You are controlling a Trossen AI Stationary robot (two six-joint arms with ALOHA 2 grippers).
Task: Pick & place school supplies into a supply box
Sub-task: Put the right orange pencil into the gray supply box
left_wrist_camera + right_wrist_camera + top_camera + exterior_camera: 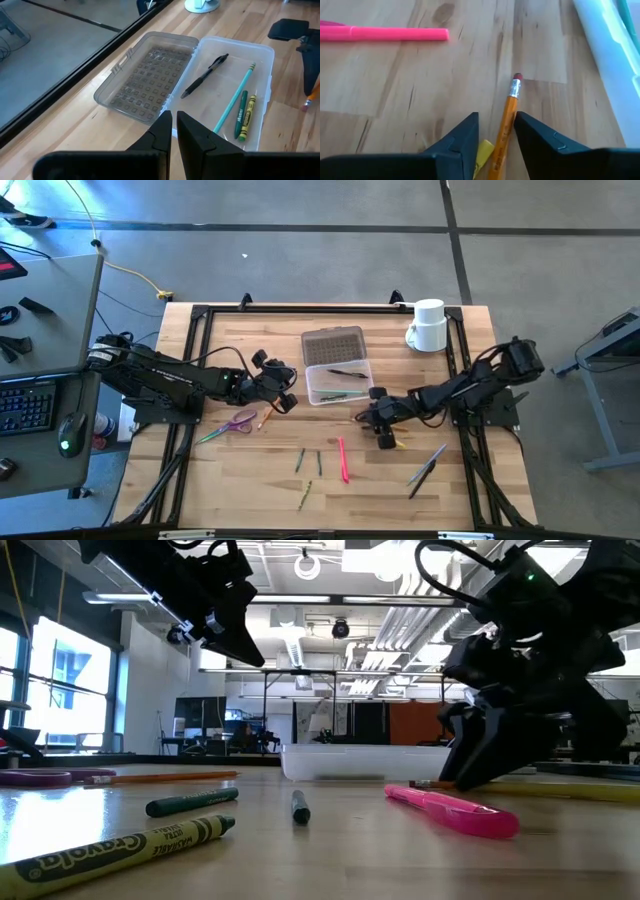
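The supply box lies open at the table's middle, its dotted lid flat beside the clear tray. The tray holds a black pen, a teal pencil and crayons. My right gripper is low at the table, open. Its fingers stand on either side of an orange pencil that lies flat on the wood, eraser end pointing away; a yellow piece lies beside it. My left gripper hovers raised near the box's left side, shut and empty.
A pink pen, green crayons, purple scissors, an orange pencil and grey and black pens lie on the near half of the table. A white mug stands at the far right.
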